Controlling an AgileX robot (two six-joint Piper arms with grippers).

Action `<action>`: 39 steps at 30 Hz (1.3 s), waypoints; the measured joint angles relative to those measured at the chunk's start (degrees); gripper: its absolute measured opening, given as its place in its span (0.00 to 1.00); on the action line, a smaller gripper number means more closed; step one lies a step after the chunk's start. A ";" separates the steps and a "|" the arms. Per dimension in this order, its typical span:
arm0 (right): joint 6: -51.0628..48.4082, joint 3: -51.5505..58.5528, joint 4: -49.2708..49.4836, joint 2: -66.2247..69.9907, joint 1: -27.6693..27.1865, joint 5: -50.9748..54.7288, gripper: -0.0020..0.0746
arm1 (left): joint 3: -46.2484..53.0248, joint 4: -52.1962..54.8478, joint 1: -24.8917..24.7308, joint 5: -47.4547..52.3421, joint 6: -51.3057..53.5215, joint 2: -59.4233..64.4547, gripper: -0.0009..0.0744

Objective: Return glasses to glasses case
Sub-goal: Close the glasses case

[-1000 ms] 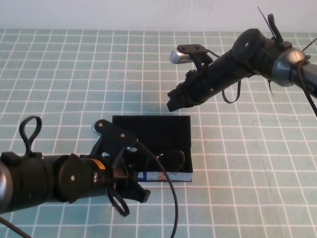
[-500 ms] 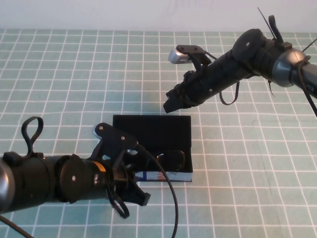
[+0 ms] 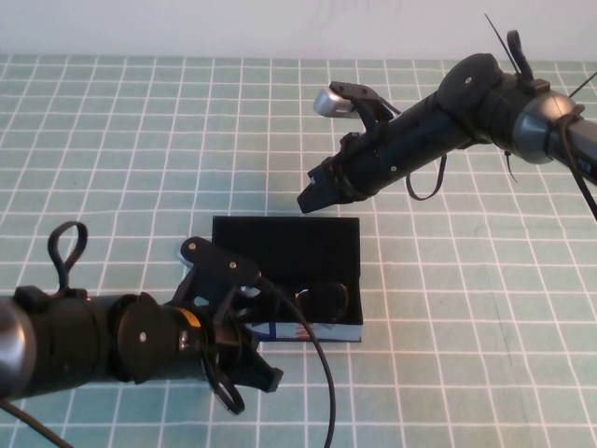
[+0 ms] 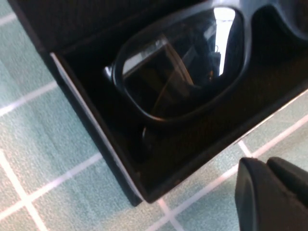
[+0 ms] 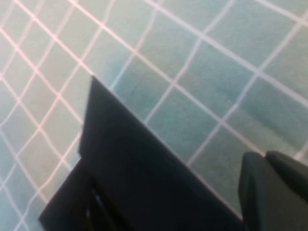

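The glasses case [image 3: 284, 245] lies open on the grid mat, its black lid flat behind the tray and a blue-and-white front edge [image 3: 308, 330] facing me. The black glasses [image 3: 323, 301] lie inside the tray, and the left wrist view shows one reflective lens [image 4: 183, 62] within the case wall [image 4: 98, 132]. My left gripper [image 3: 266, 376] is shut and empty, just off the case's front left corner; its fingertips [image 4: 250, 168] sit over the mat. My right gripper [image 3: 310, 198] hovers shut and empty above the lid's far edge [image 5: 134, 168], with the tips of my right gripper [image 5: 267, 159] beside the lid.
A green mat with a white grid [image 3: 466, 308] covers the table. A pale wall [image 3: 280, 28] runs along the far edge. Loose black cables [image 3: 322, 373] hang from my left arm over the case's front.
My right gripper has swung left, closer to the lid's far edge. My left arm has drawn back slightly toward me. The case and glasses have not moved.
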 joint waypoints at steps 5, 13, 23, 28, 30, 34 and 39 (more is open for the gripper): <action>-1.27 0.00 1.35 0.00 0.00 1.24 0.01 | 0.00 0.00 0.00 0.00 0.00 1.41 0.01; -1.38 0.00 1.35 0.00 0.00 4.44 0.01 | 0.00 -0.90 0.00 0.12 0.00 1.80 0.01; -3.07 -0.25 6.35 0.00 -0.10 10.12 0.01 | 0.00 -1.36 0.00 0.01 0.00 1.80 0.01; -6.42 -0.38 11.93 0.00 -0.10 11.23 0.01 | 0.00 -1.45 0.00 -0.12 0.00 1.80 0.01; -6.57 -0.41 12.23 0.00 0.12 11.23 0.01 | 0.00 -1.50 0.00 -0.36 0.00 1.88 0.01; -6.02 -0.41 10.49 0.00 1.70 11.23 0.01 | 0.00 -1.50 0.00 -0.63 0.00 1.88 0.01; -7.17 -0.41 9.13 0.00 3.18 11.42 0.01 | 0.00 -1.50 0.00 -0.63 0.00 1.88 0.01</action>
